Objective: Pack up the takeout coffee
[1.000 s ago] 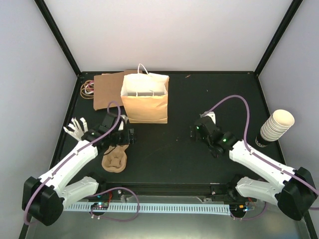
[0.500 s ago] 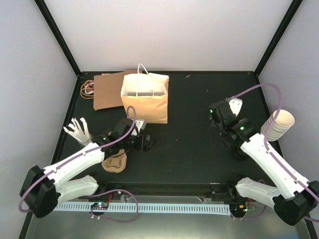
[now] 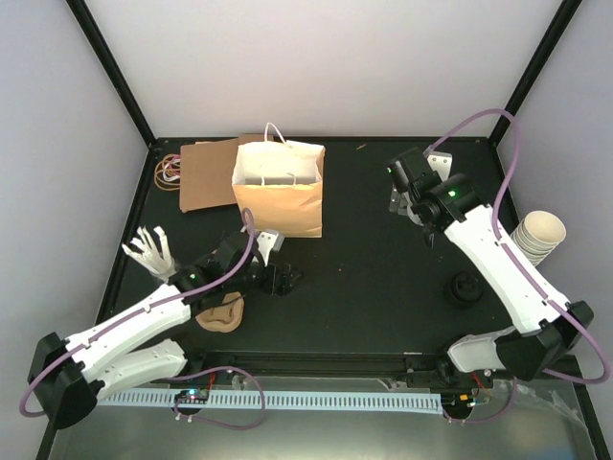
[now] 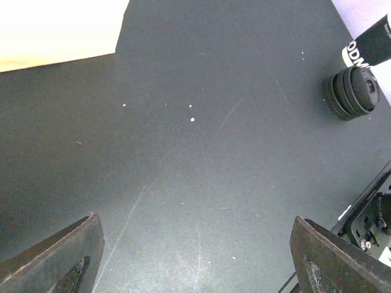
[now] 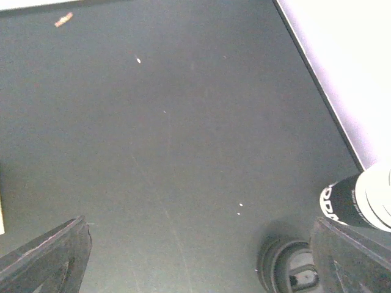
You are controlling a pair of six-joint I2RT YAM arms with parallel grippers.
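The top external camera looks steeply down from high behind the near edge onto the whole worktop (image 3: 354,220). Both wrist cameras sit over it, the left facing rightward, the right slanting down; all three views share the black-lidded cup (image 3: 466,287).

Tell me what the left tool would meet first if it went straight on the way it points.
Probably the bare black table top: the open left tool aims down at it with nothing between. The black-lidded cup sits farther on and off to one side of that line; depth is unclear.
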